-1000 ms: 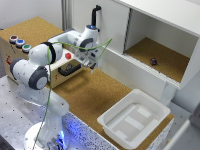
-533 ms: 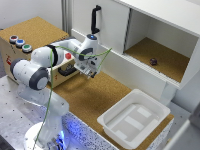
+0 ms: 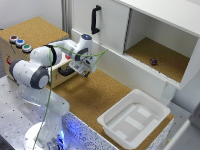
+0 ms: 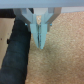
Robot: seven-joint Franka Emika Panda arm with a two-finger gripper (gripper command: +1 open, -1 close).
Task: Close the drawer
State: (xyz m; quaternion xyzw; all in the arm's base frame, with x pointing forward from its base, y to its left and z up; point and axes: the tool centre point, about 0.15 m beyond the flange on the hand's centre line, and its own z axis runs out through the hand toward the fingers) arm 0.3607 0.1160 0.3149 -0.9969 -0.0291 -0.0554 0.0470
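Note:
The drawer (image 3: 59, 79) is a light plywood front with a black bar handle (image 3: 65, 72). It belongs to the wooden box (image 3: 30, 31) at the exterior view's left and stands a little out from the box; my arm hides much of it. My gripper (image 3: 86, 71) hangs just to the exterior view's right of the handle, low over the cork floor. In the wrist view its fingers (image 4: 40, 35) are nearly together with nothing between them, and the black handle (image 4: 16, 50) lies right beside the gripper (image 4: 41, 47).
Coloured buttons (image 3: 20, 43) sit on top of the box. Behind stands a white cabinet door with a vertical black handle (image 3: 95, 20), and an open compartment holds a small dark object (image 3: 153, 61). A white plastic tub (image 3: 132, 117) rests on the cork floor (image 3: 95, 97).
My gripper has come down and slightly toward the exterior view's left, closer to the drawer front and its handle. The fingers are closing.

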